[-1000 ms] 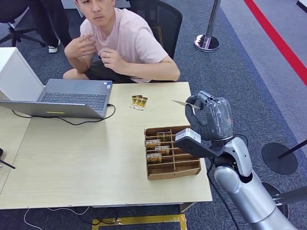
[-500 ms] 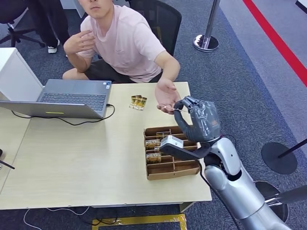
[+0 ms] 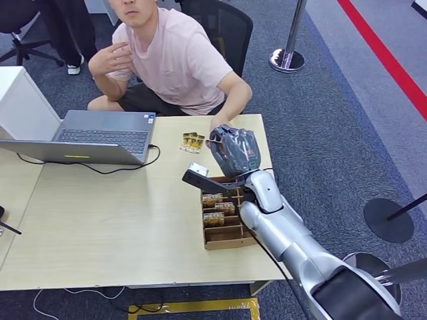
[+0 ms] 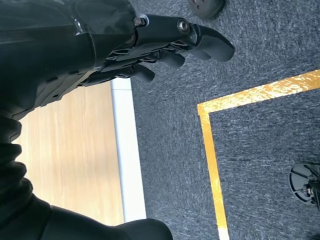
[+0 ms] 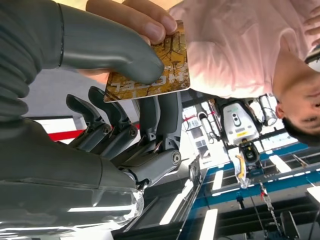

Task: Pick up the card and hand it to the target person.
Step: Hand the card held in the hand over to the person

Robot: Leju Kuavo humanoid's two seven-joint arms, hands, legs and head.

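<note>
You are pinching the card (image 5: pixel 151 65), thin, stiff and light, between the right hand (image 3: pixel 235 151)'s thumb and fingers; the person's hand (image 5: pixel 132 17) is taking its far edge.

The left hand (image 4: pixel 151 50) is hanging, fingers loosely apart, holding nothing.

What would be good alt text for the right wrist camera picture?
The robot's right hand pinches a gold card between its thumb and fingers, while a person's fingers take hold of the card's edge. Behind it is the person's pink shirt.
</note>
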